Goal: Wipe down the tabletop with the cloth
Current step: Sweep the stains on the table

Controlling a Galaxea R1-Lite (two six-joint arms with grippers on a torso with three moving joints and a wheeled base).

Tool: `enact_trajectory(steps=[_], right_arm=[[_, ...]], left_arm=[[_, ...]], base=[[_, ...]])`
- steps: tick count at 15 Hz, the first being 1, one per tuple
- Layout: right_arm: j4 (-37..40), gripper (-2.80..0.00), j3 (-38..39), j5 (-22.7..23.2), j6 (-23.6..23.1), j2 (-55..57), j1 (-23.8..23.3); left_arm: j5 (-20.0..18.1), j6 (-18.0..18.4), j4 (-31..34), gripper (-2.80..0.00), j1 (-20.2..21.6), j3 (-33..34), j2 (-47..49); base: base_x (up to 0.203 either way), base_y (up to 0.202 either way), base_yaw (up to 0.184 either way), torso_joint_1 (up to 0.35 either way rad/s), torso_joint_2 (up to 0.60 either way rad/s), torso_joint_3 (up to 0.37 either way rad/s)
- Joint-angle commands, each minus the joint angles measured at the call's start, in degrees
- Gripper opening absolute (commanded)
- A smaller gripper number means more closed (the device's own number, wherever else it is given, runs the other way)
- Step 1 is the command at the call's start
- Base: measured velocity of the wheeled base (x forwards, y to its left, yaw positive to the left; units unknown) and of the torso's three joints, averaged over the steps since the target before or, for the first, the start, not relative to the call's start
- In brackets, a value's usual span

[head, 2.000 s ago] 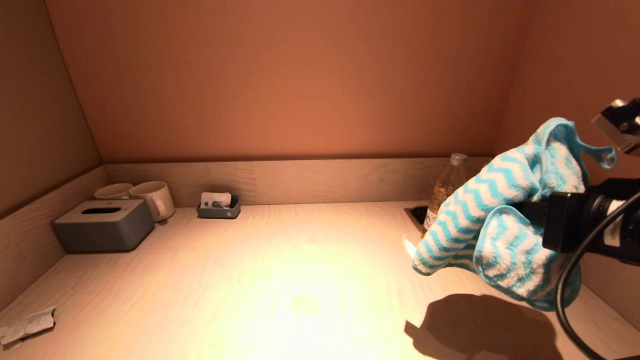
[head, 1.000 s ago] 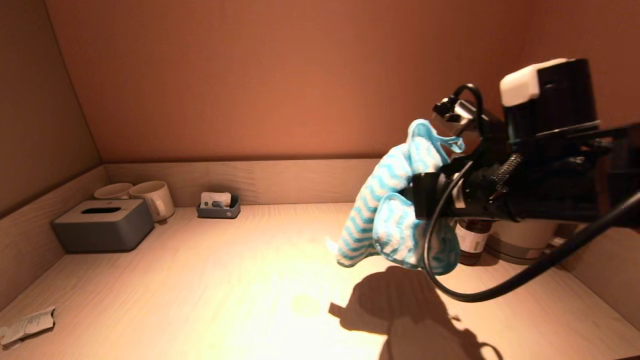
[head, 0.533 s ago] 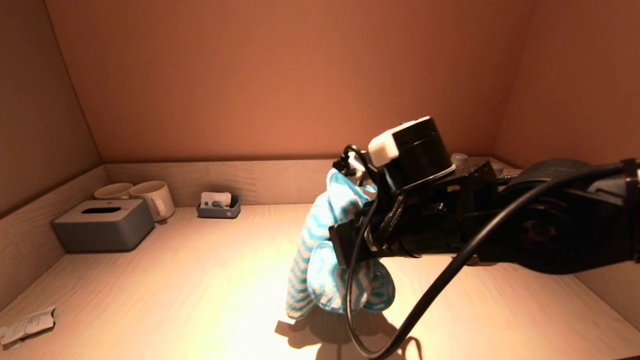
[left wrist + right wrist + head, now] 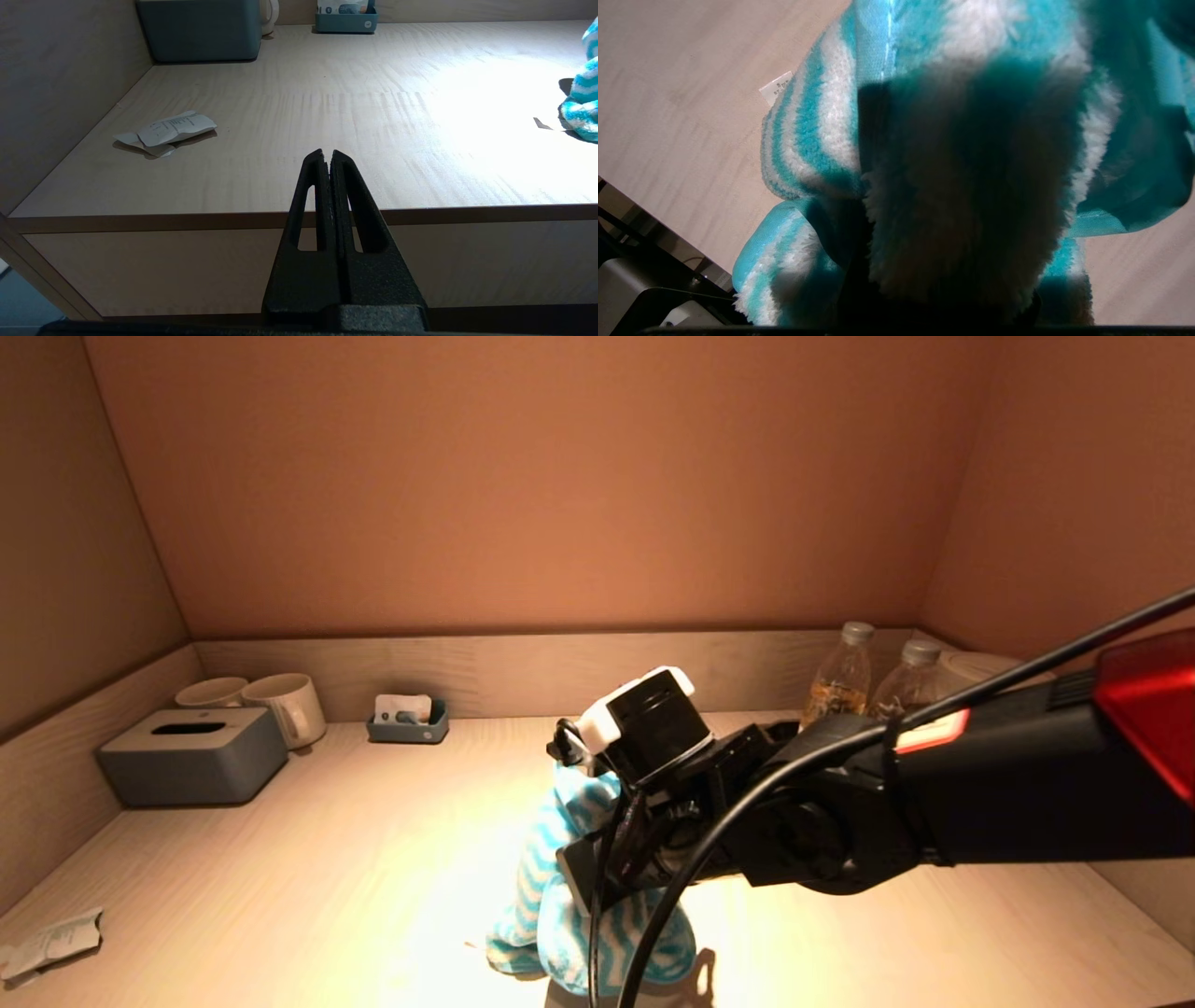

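Now our right tool [image 4: 597, 859] pinches the cloth [image 4: 537, 919] bunched, its bottom touching the surface [image 4: 308, 859] at six o'clock for wiping; our left tool [image 4: 327, 161], pressed together, idles.

Looks like a hotel room nook: wood worktop [image 4: 308, 859] with mugs [image 4: 289, 707], a tissue box [image 4: 193, 756], water bottles [image 4: 840, 677] and a sachet tray [image 4: 407, 723]
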Motion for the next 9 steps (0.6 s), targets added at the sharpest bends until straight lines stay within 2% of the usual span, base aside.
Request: enact_trajectory(steps=[1,4,9], right_arm=[[-0.1,-2.80,-0.5,0.0,0.0,4.3,0.2],[-0.1,-2.80,-0.6,0.0,0.3,8.5,1.1],[0.2,-2.80,0.0,0.5,0.5,9.8,6.1]], left_arm=[[-0.1,0.0,0.0,-2.80,0.0,0.0,0.0],[0.0,0.0,0.0,-2.80,0.0,0.0,0.0],[0.0,0.0,0.0,-2.80,0.0,0.0,0.0]], base=[[0.000,0.000,0.000,0.000,0.00,0.000],[0.000,0.000,0.000,0.000,0.00,0.000],[0.000,0.000,0.000,0.000,0.00,0.000]])
